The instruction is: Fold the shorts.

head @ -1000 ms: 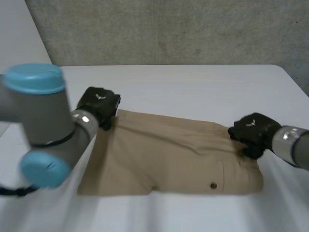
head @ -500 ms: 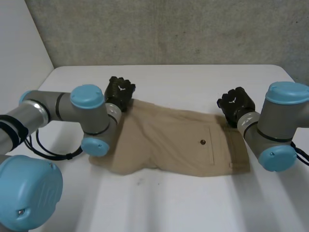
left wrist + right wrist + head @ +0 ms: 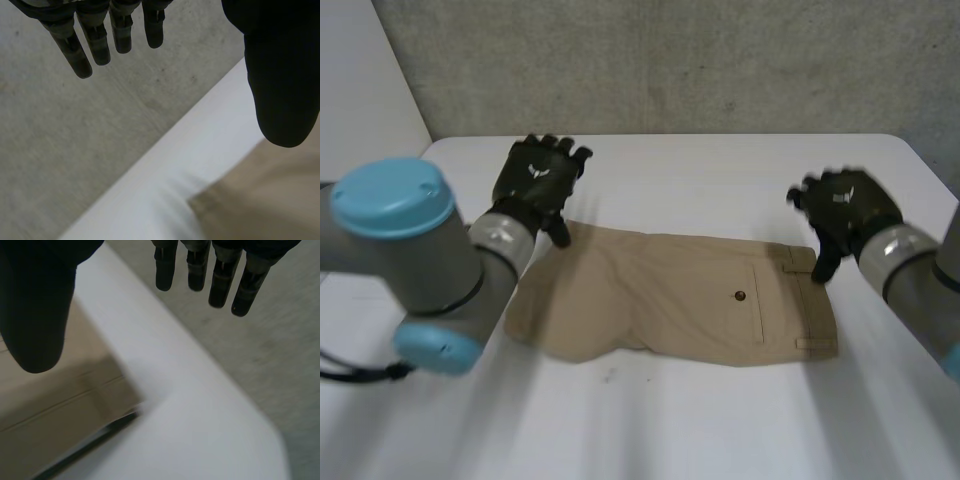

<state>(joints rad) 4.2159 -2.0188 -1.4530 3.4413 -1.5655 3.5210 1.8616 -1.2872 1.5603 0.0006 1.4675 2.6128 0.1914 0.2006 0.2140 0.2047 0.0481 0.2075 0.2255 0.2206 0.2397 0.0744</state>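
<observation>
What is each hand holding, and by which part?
Nothing. Left hand and right hand are both open, fingers straight, near the far corners of the tan shorts on the table.

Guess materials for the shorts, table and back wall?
Shorts: tan woven cloth, likely cotton twill; matte, soft creases, stitched seams, dark button.
Table: smooth white top, maybe laminate or painted; faint sheen.
Wall: grey, mottled, pitted, looks like bare concrete.

Plain tan shorts (image 3: 670, 300), unpatterned, with one dark button (image 3: 739, 295). White table (image 3: 720, 170) around the shorts; mottled grey wall (image 3: 670, 60) beyond them. Flanking the shorts, black left hand (image 3: 535, 180) and black right hand (image 3: 845, 205) on grey arms (image 3: 415, 255) with light-blue caps (image 3: 390, 195).
</observation>
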